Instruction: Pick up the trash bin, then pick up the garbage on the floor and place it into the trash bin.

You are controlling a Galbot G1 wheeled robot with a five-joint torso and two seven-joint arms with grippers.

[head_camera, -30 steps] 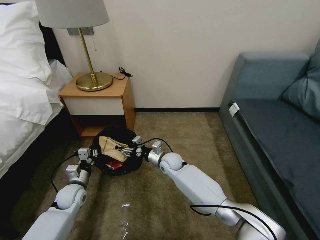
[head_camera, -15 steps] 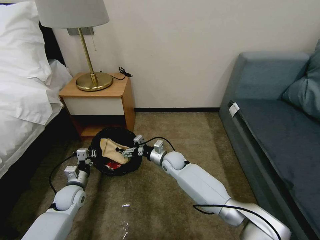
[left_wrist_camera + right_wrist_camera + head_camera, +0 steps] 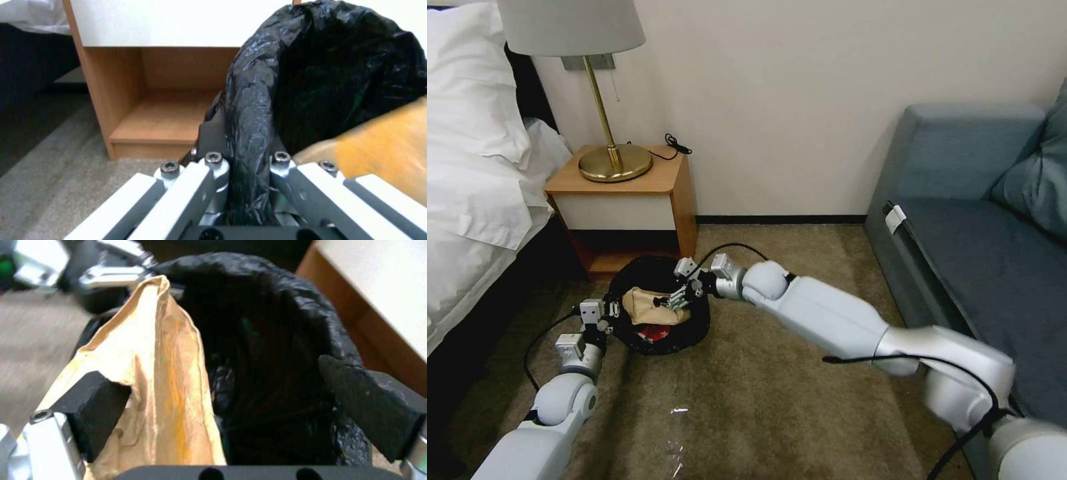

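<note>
The trash bin point(image 3: 657, 313) sits on the floor point(image 3: 774, 400) right in front of the nightstand point(image 3: 627, 200), and the left gripper point(image 3: 242, 186) is clamped narrow onto its rim, black liner bunched between the jaws. Looks like a decent hold: a rim gives something stiff to pinch, though that crinkly plastic is probably slippery and could slide off the edge if the bin gets tugged.

The right gripper point(image 3: 675, 298) is over the bin's mouth with its jaws spread wide. The crumpled brown paper bag point(image 3: 151, 383) is half in the bin, leaning against one pad, with the other pad well apart from it, so I'd say it's let go. That bag is light, soft stuff and will crush rather than resist. It's sticking up above the rim, so it may need a nudge down. A red snack packet point(image 3: 655, 331) lies lower in the bin.
</note>
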